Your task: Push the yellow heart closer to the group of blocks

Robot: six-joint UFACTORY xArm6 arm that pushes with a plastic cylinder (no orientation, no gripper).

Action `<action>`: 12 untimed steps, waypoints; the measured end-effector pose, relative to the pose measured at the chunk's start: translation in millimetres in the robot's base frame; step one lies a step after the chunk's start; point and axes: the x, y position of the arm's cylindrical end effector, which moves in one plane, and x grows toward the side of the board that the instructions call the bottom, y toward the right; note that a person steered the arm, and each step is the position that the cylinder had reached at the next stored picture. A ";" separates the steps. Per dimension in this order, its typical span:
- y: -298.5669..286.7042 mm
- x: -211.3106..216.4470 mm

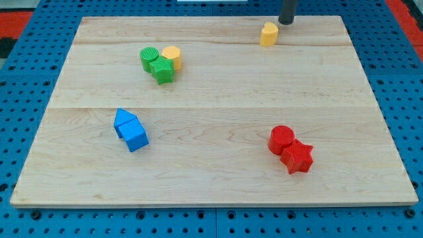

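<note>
A lone yellow block (268,34) stands near the view's top, right of centre; its shape is hard to make out from here. My tip (285,23) is just to its upper right, close to it, with a small gap showing. A tight group stands at the upper left: a green round block (149,57), a green block (162,70) and a second yellow block (172,57), all touching. The lone yellow block is well to the right of this group.
Two blue blocks (130,130) touch each other at the left of the wooden board (218,185). A red round block (282,138) and a red star (297,157) touch at the lower right. A blue pegboard (396,79) surrounds the board.
</note>
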 end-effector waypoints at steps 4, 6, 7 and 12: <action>-54.8 57.6; -62.9 111.1; -57.1 136.7; -85.7 140.5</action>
